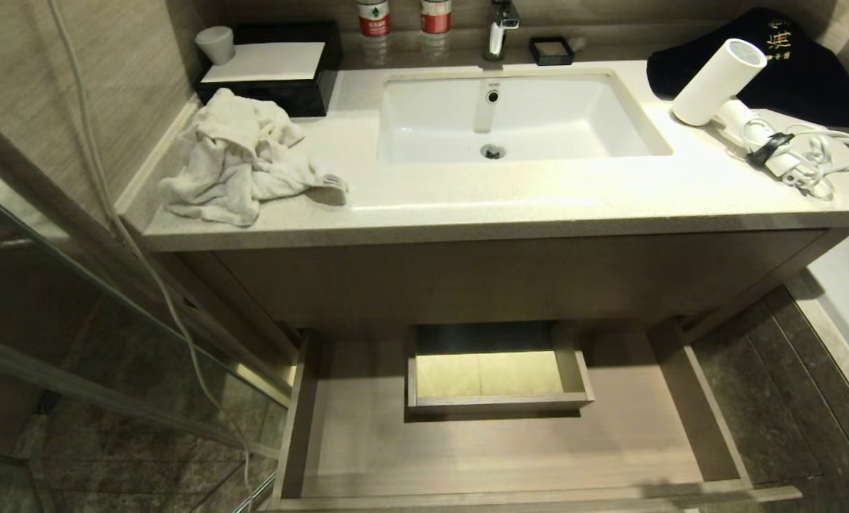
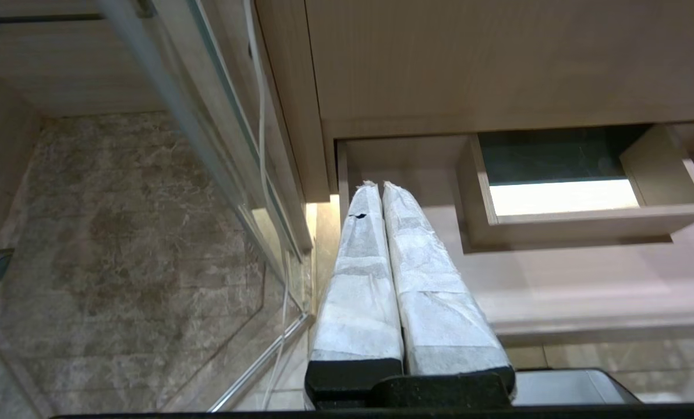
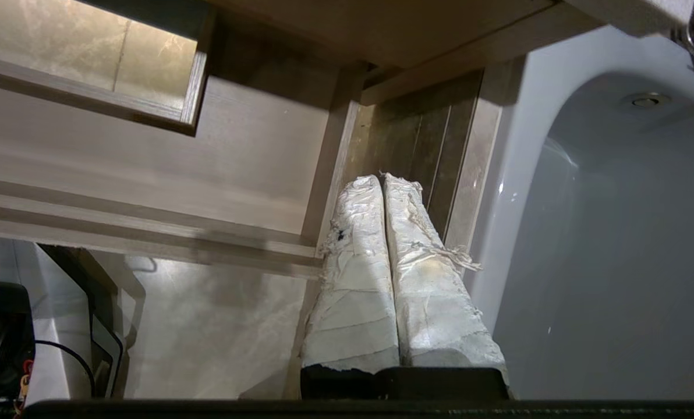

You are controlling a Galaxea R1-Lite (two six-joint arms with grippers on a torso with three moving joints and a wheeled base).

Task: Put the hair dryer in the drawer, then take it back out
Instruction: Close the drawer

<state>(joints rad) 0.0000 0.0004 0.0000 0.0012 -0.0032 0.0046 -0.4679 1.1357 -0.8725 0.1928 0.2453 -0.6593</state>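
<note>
White hair dryer (image 1: pixel 720 82) with short thick barrel lies on the countertop right of the sink (image 1: pixel 517 117), barrel angled back-right. The right gripper (image 3: pixel 382 180), closed and empty, hangs nearer than the closed left gripper (image 2: pixel 379 187), beside the open wood-grain drawer (image 1: pixel 709 427).

White hair dryer (image 1: pixel 718 82), black cloth (image 1: pixel 816 71), light wood-grain drawer (image 1: pixel 510 456), crumpled white towel (image 1: pixel 243 157), dark marbled floor (image 1: pixel 780 399)

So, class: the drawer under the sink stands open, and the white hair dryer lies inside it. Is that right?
Not quite. The drawer is open, but the hair dryer lies on the countertop to the right of the sink, as the head view shows.
</note>
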